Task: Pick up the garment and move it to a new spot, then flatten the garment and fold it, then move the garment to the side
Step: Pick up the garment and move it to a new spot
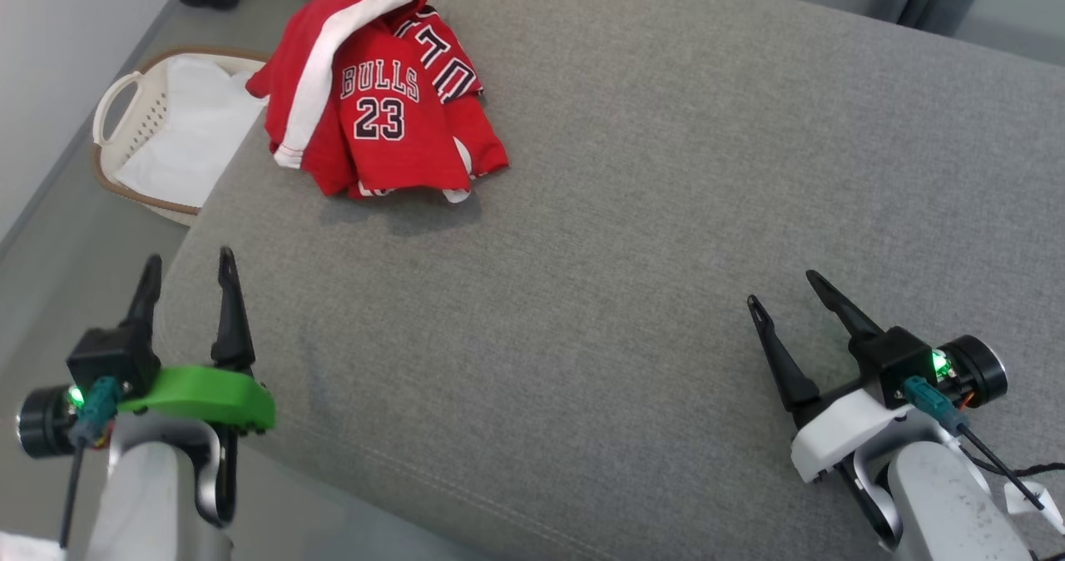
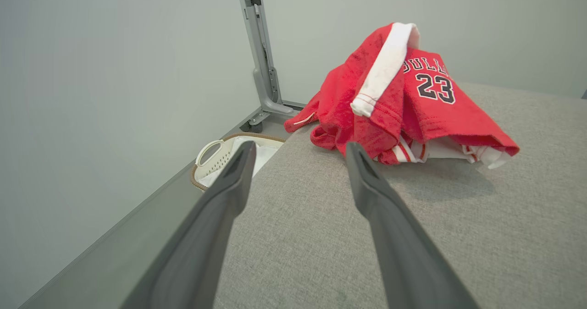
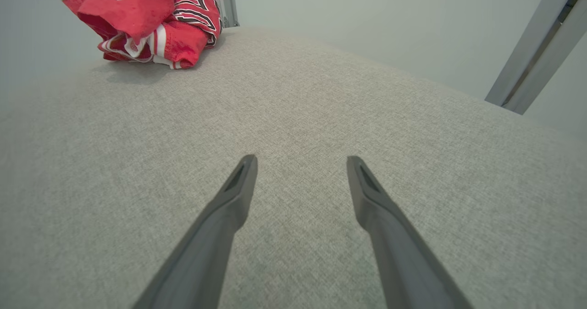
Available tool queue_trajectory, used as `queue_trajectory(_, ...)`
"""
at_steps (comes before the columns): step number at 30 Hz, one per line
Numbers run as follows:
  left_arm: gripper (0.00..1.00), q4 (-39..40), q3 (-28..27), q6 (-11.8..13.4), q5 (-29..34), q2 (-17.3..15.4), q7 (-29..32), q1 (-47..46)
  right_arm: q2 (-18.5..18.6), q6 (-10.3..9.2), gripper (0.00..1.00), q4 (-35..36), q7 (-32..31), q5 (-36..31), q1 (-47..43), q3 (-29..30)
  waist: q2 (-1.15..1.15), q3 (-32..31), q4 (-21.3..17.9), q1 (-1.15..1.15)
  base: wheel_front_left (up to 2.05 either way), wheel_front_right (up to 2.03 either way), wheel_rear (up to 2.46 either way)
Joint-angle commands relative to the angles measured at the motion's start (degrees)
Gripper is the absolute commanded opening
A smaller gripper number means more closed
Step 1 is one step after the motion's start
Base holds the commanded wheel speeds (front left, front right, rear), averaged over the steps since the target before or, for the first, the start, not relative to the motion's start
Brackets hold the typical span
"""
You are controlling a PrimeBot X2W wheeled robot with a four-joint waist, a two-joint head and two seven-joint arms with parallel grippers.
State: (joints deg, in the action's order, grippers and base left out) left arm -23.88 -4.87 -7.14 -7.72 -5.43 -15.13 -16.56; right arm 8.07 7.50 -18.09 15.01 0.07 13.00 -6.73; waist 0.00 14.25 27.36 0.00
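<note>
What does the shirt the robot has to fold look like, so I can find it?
Look at the big grey fabric cushion and go to its far left corner, beside the white plastic laundry basket on the floor. The crumpled red jersey lies there in a heap. It is bright red with white trim and says BULLS 23.

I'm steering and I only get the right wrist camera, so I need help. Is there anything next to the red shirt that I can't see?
Observer: Yes. A white basket stands on the floor, just left of the shirt and the cushion.
Operator: Is my other gripper near the shirt?
Observer: No. The left gripper is open at the cushion's near left corner, well apart from the shirt.
Operator: What's written above the 23?
Observer: BULLS, in dark letters with white edges.
</note>
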Motion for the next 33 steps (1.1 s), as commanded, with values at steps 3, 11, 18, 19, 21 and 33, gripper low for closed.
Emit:
queue_trajectory(3,1.0,-0.65,1.68,-0.39,-1.49,-2.67,-0.05,-7.06,0.61,-0.02,1.0,0.93,0.26,-1.06,2.31,-0.39,0.0,6.78,-4.01,0.0,0.0,0.0,0.0)
queue_trajectory(11,1.0,-4.32,8.09,-0.4,-7.14,-8.74,-0.01,-18.47,0.64,-0.02,1.0,1.99,0.2,-2.02,5.14,-1.29,0.0,11.72,-7.9,0.0,0.0,0.0,0.0)
queue_trajectory(18,1.0,-14.89,10.01,-0.39,-10.5,-11.91,-0.02,-24.26,0.51,-0.05,1.0,1.79,0.12,-2.24,5.92,-1.09,0.0,13.83,-10.94,0.0,0.0,0.0,0.0)
queue_trajectory(19,1.0,-16.88,9.8,-0.39,-11.05,-11.78,-0.01,-24.73,0.29,-0.05,1.0,1.69,0.09,-2.47,5.81,-1.04,0.0,13.76,-11.3,0.0,0.0,0.0,0.0)
queue_trajectory(21,0.91,-18.97,9.14,-0.4,-11.49,-11.28,-0.01,-24.83,0.03,-0.05,1.0,1.53,0.06,-2.65,5.33,-0.67,0.0,13.46,-11.84,0.0,0.0,0.0,0.0)
queue_trajectory(33,0.0,1.47,3.61,-0.29,-1.79,-11.3,-0.04,-22.87,-2.91,-0.05,1.0,2.78,0.14,-0.7,3.95,0.95,0.0,6.03,-13.95,0.0,0.0,0.0,0.0)
